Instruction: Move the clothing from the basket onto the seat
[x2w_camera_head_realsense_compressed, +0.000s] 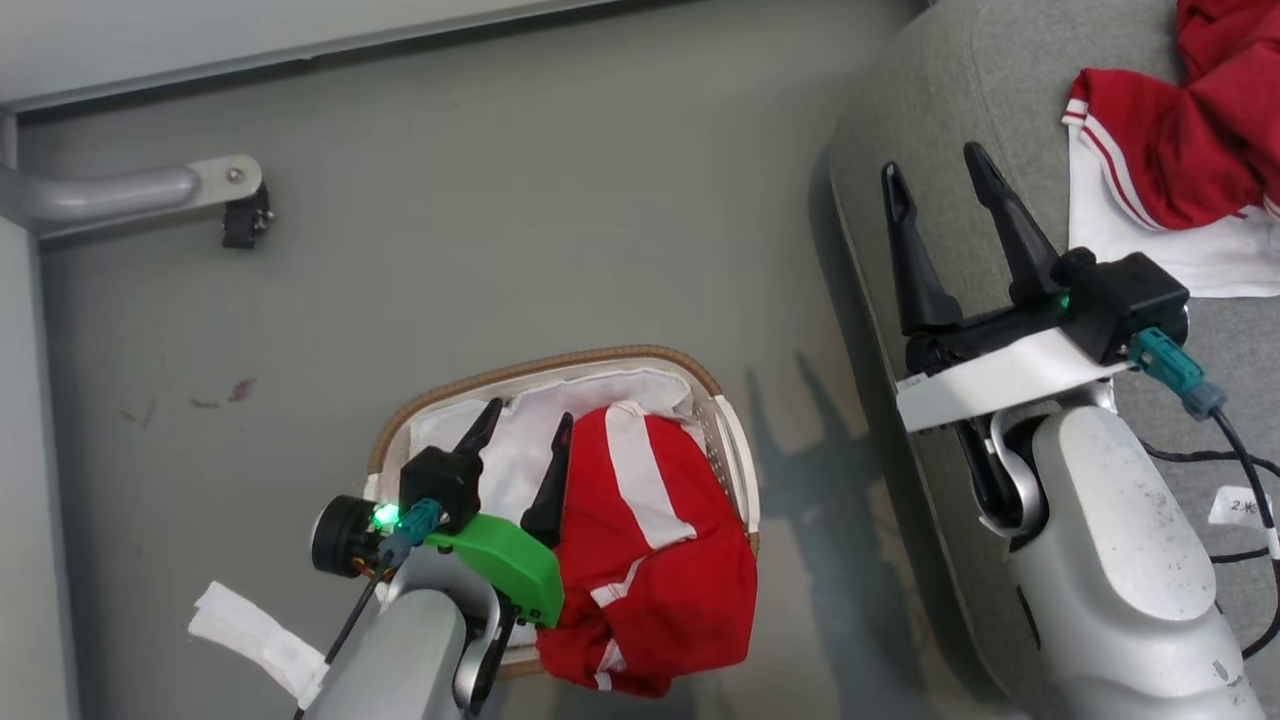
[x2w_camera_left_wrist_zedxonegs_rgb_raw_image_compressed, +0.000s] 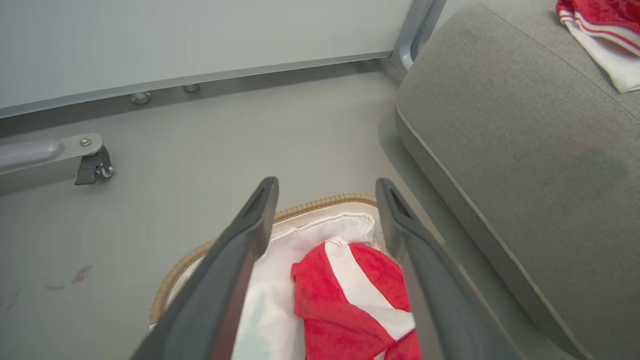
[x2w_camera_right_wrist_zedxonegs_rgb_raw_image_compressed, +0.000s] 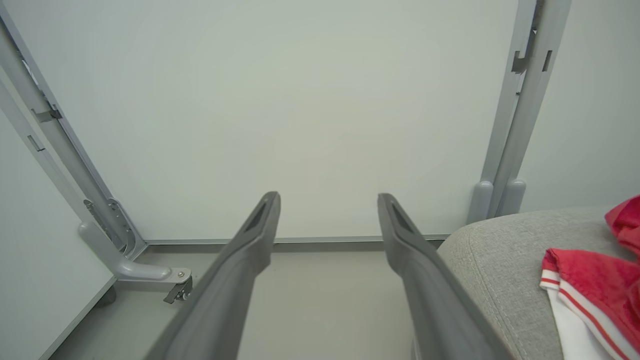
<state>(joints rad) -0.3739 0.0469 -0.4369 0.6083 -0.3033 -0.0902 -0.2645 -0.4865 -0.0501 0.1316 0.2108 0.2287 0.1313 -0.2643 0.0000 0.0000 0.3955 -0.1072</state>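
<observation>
Head view: left gripper (x2w_camera_head_realsense_compressed: 530, 412) hangs spread wide above the red garment (x2w_camera_head_realsense_compressed: 650, 540) in the basket (x2w_camera_head_realsense_compressed: 560, 365); it should lower deep and pinch a thick fold. Right gripper (x2w_camera_head_realsense_compressed: 932, 160) is released, empty.

The floor (x2w_camera_head_realsense_compressed: 500, 250) was smooth and grey, with a few small reddish stains (x2w_camera_head_realsense_compressed: 240, 390) on it. Behind it stood a pale wall panel (x2w_camera_right_wrist_zedxonegs_rgb_raw_image_compressed: 300, 100) with a metal strip (x2w_camera_right_wrist_zedxonegs_rgb_raw_image_compressed: 310, 241) along its base. A grey metal leg (x2w_camera_head_realsense_compressed: 110, 195) ended in a dark caster (x2w_camera_head_realsense_compressed: 245, 218). Two upright metal posts (x2w_camera_right_wrist_zedxonegs_rgb_raw_image_compressed: 520, 125) stood against the wall.
</observation>
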